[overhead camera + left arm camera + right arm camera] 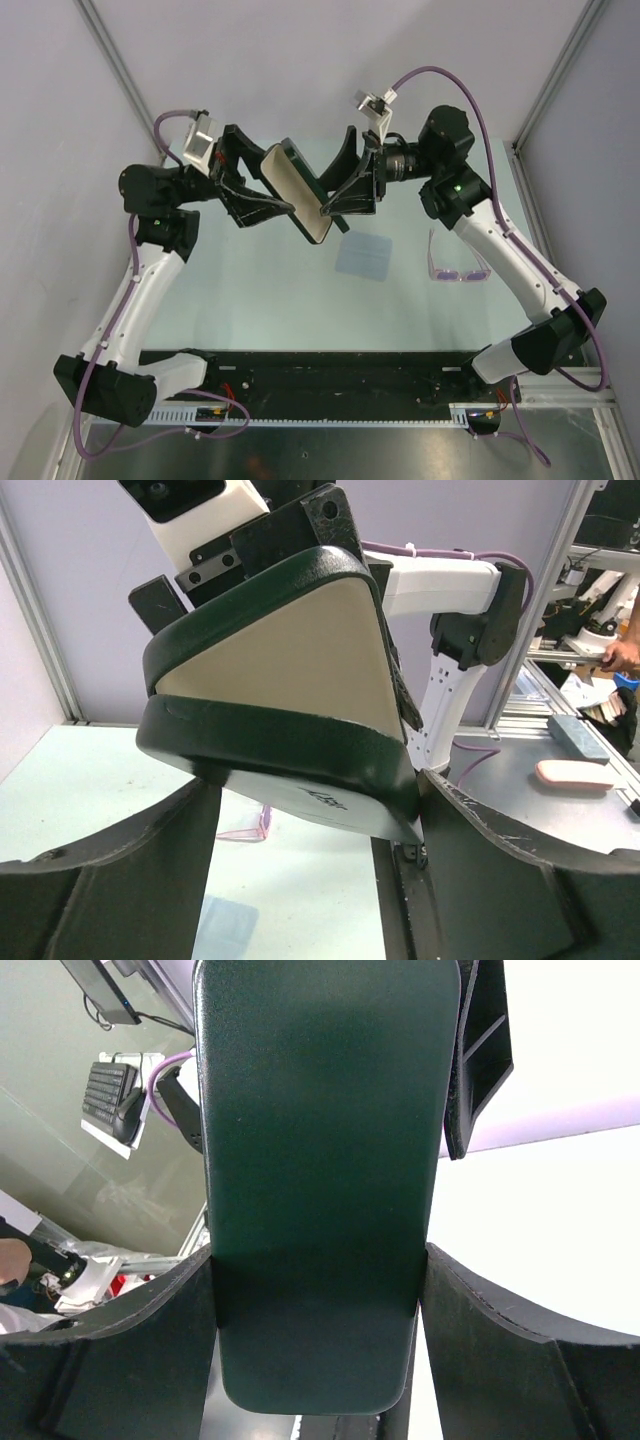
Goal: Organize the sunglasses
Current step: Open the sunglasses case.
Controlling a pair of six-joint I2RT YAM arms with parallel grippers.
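Observation:
A dark oblong case (298,190) with a beige lining hangs in the air over the back of the table, held from both sides. My left gripper (272,188) is shut on its left half, and in the left wrist view the case (290,670) fills the span between the fingers (130,870). My right gripper (328,195) is shut on the other half, whose dark shell (320,1110) sits wedged between both fingers. The sunglasses (457,262), with a thin pink frame, lie on the table to the right under the right arm. The left wrist view shows the sunglasses (245,830) below the case.
A pale blue square cloth (364,257) lies flat on the table just below the held case, and a corner of the cloth (225,930) shows in the left wrist view. Grey walls and aluminium posts close in the left, back and right sides.

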